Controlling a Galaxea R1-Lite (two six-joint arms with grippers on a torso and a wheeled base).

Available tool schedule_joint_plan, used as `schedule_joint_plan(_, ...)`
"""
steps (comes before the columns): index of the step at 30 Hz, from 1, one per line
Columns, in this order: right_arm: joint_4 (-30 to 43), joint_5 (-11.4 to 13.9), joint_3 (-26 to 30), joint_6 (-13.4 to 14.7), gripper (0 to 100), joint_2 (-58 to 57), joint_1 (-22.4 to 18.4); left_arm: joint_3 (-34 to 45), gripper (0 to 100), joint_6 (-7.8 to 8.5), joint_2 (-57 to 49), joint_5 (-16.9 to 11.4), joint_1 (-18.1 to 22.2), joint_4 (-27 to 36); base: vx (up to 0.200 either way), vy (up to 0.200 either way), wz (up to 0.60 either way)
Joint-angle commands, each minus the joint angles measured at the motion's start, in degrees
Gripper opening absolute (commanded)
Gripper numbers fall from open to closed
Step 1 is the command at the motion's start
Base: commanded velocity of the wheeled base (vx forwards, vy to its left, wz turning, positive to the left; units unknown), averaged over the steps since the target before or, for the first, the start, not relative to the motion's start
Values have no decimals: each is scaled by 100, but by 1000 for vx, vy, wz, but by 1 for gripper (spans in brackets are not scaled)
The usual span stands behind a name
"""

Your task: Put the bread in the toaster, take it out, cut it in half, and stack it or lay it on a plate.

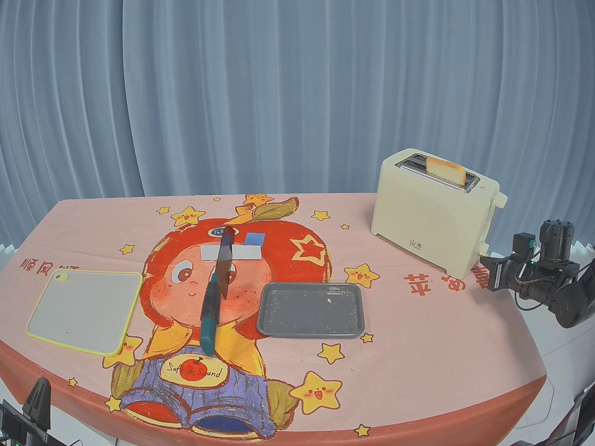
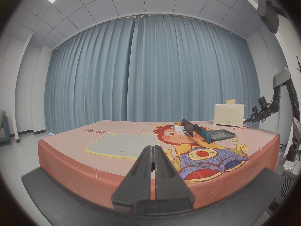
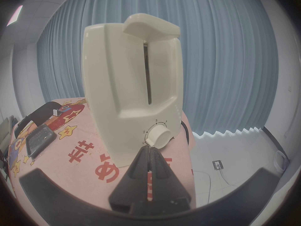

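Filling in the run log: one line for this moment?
bread in toaster slot | right pincer shut, near toaster dial | left pincer shut, before table edge | knife, plate on table

glossy plastic toaster (image 1: 434, 215), matt grey tray (image 1: 310, 310)

above toaster (image 1: 421, 224): open | knife (image 1: 214, 292) propped between cutting board (image 1: 83, 311) and tray (image 1: 297, 311) | over tray: open

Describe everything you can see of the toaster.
The toaster is cream, plastic-looking, with a metal-rimmed top. It stands upright on the table, far right. A bread slice sticks up from a slot. Its end has a raised lever and a round dial; the right gripper, jaws shut, points at the dial, close by.
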Motion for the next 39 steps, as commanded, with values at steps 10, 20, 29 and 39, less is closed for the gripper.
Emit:
schedule_joint_plan(10,-35,0,447,-37,0,-293,-2,101,0,-1,-93,4,2,-1,0,0,0)
schedule_joint_plan(20,88,26,781,-19,0,-2077,-98,101,0,-1,-93,4,2,-1,0,0,0)
schedule_joint_plan(29,712,228,-511,-63,0,-2420,-72,101,0,-1,-93,4,2,-1,0,0,0)
schedule_joint_plan(39,914,202,-1346,-63,0,-1312,-54,101,0,-1,-93,4,2,-1,0,0,0)
